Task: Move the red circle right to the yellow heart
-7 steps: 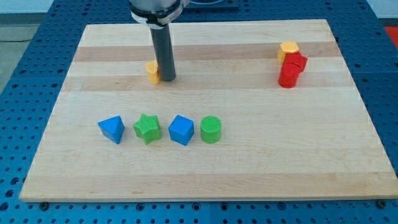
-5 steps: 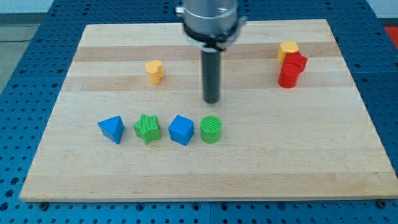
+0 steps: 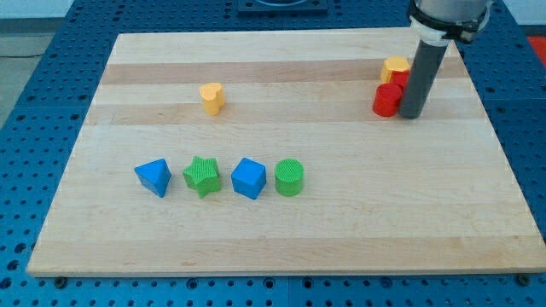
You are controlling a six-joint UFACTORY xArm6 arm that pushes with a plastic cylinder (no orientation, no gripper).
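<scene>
The red circle [image 3: 386, 101] lies at the view's upper right. My tip [image 3: 411, 115] stands right against its right side. The rod hides part of a second red block [image 3: 398, 80] just behind the circle. The yellow heart [image 3: 212, 97] sits far off toward the view's upper left, with open board between it and the red circle.
A yellow block [image 3: 393, 67] sits just above the red blocks, next to the rod. A row lies lower on the board: blue triangle [image 3: 153, 176], green star [image 3: 202, 176], blue cube [image 3: 249, 178], green circle [image 3: 289, 177].
The rod has swept from beside the yellow heart across the board to the right side of the red circle. The red circle has shifted slightly left.
</scene>
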